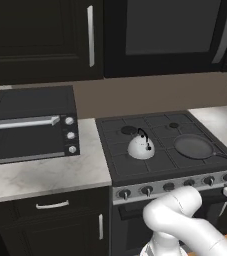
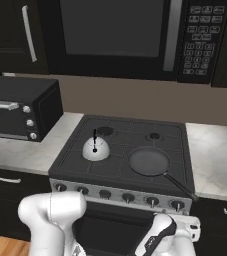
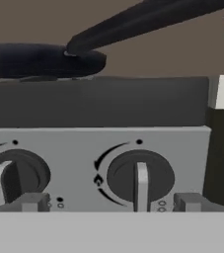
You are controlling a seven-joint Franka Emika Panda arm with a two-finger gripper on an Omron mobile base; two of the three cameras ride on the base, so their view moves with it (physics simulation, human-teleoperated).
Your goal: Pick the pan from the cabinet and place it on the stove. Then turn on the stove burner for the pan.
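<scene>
Black pan (image 2: 149, 161) on stove (image 2: 85, 159); handle past front edge.

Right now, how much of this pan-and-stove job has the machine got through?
The pan already sits on the stove, front right, beside the white kettle. In hand: the tool is lined up, open, just before the rightmost knob, not yet gripping it. Left: turning that knob to light the burner.

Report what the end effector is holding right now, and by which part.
Nothing. The end effector is open in front of a stove knob; the pan sits free on the stove.
</scene>
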